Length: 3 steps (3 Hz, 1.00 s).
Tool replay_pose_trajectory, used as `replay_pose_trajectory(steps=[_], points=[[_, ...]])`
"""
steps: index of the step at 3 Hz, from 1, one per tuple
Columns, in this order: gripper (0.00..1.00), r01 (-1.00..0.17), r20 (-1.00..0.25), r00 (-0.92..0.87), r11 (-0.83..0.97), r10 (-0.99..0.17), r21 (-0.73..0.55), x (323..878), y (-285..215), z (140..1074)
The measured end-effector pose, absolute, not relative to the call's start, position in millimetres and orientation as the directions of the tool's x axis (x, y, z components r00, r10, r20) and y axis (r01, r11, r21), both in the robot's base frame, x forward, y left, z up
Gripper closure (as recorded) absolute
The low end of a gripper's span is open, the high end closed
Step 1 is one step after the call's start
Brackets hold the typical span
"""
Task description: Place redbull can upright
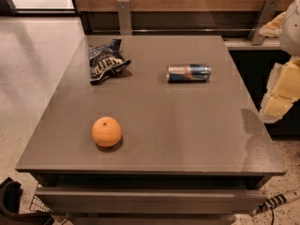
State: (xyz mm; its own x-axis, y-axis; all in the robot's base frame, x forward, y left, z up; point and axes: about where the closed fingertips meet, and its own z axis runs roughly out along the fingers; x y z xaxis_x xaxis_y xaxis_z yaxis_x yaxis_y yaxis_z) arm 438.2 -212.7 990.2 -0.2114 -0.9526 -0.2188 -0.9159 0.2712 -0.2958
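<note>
On table point(187, 139): redbull can point(188, 72) lying sideways | gripper point(276, 108) well apart, rightward

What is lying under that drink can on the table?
Only the grey table and a shadow show beneath the redbull can, lying on its side; the contact strip is hidden. The gripper hangs beyond the table's right edge.

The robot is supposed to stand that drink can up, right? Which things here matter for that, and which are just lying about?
Part of the job:
- redbull can, lying on its side on the table
- gripper, beyond the table's right edge, apart from the can

Just lying about:
- dark blue snack bag, far left
- orange, front left
</note>
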Motion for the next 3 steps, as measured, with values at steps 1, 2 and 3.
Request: replay_pose_trajectory(steps=[1, 2, 3], points=[[0.00, -0.912, -0.226, -0.208, 0.272, -0.952, -0.307, 450, -213, 995], [0.00, -0.906, -0.233, -0.214, 0.282, -0.949, -0.315, 478, -217, 999], [0.00, -0.903, -0.191, -0.208, 0.264, -0.959, -0.340, 533, -208, 1008]])
